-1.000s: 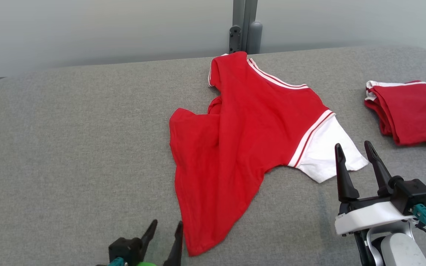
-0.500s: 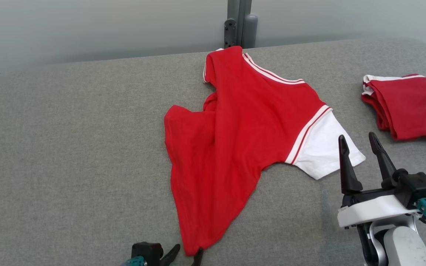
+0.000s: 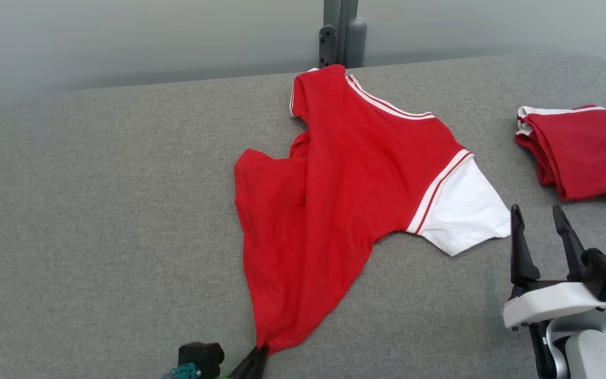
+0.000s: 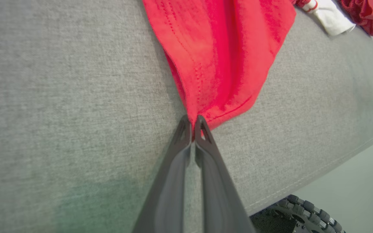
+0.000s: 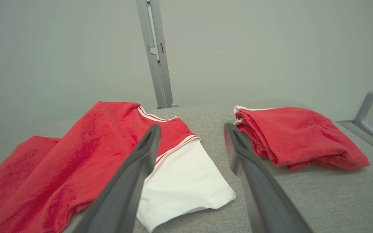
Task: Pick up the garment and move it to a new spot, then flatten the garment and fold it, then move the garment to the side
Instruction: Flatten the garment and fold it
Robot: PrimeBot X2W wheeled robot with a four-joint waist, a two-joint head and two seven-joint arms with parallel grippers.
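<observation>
- Red T-shirt (image 3: 345, 173) lies crumpled on the grey padded table (image 3: 98, 210), about mid-surface, collar end toward the far edge and hem toward the robot.
- Its lowest hem corner is drawn to a point at the near edge of the table. The left gripper (image 3: 260, 351) is pinched tight on that corner, fingers pressed together with red cloth between the tips; this is clearest in the left wrist view (image 4: 193, 121).
- Right gripper (image 3: 537, 210) has its fingers spread wide and holds nothing. It sits just beside the outer edge of the white sleeve (image 3: 461, 210) without touching it.
- Second red garment (image 3: 587, 152), folded with white trim, rests on the table's right side, well apart from the T-shirt. In the right wrist view, the gap between the sleeve and this folded garment (image 5: 296, 139) lies between the spread fingers (image 5: 131, 181).
- Grey metal post (image 3: 341, 31) stands behind the far table edge, just past the collar.
- Shirt's left side is folded over on itself, so the other sleeve shows only as a sliver of white trim. What lies under it is hidden.
- Left gripper body is cut off by the bottom edge of the head view, and the folded garment by the right edge.
- Right fingertips hang above the table.
- Dark ribbed wheel (image 4: 306, 210) shows below the table edge in the left wrist view, partly cropped.
</observation>
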